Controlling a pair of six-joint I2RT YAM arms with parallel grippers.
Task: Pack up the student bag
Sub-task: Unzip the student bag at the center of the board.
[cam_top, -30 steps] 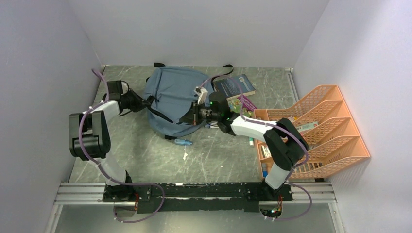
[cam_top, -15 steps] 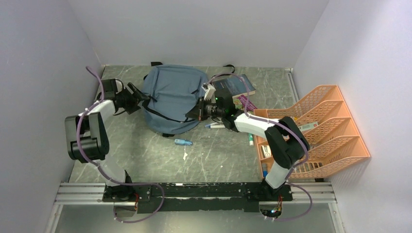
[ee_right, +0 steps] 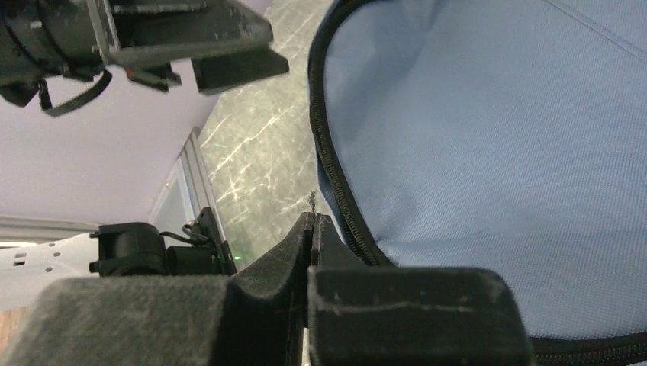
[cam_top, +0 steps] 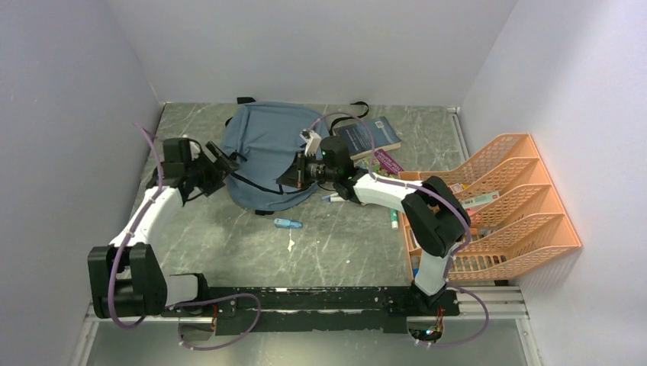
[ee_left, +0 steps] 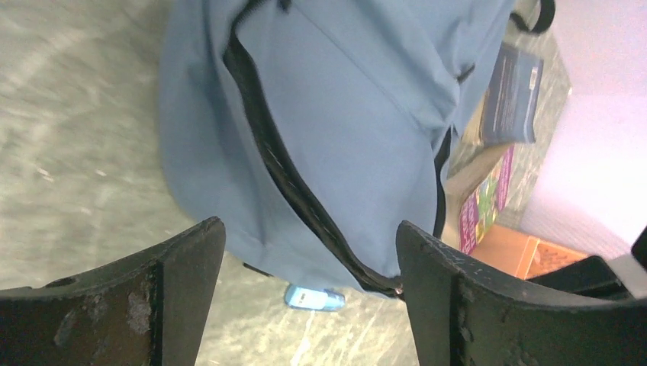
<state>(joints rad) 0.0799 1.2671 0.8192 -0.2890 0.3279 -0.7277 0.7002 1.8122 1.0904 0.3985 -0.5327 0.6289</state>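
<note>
Between the right jaws, which are pressed together in the right wrist view, only a tiny dark tip shows; whether it is a zipper pull cannot be told. They sit just beside the black zipper [ee_right: 329, 175] that runs along the edge of the student bag [cam_top: 263, 149]. The left jaws stand wide apart and hold nothing, aimed at the bag's other side with its fabric and zip line framed between them. The bag lies flat at the far middle of the table [cam_top: 229, 236]. Outside it lie a blue book [cam_top: 369, 137] and a colourful book [cam_top: 387, 162] just beside its right edge, a small blue item [cam_top: 288, 223] near its front edge, and an orange rack [cam_top: 500, 145] holding more items, well apart at the right. Judged from this, packing is at an early stage: the bag is probably being opened, nothing is seen inside it, and all loading and closing remain.
</note>
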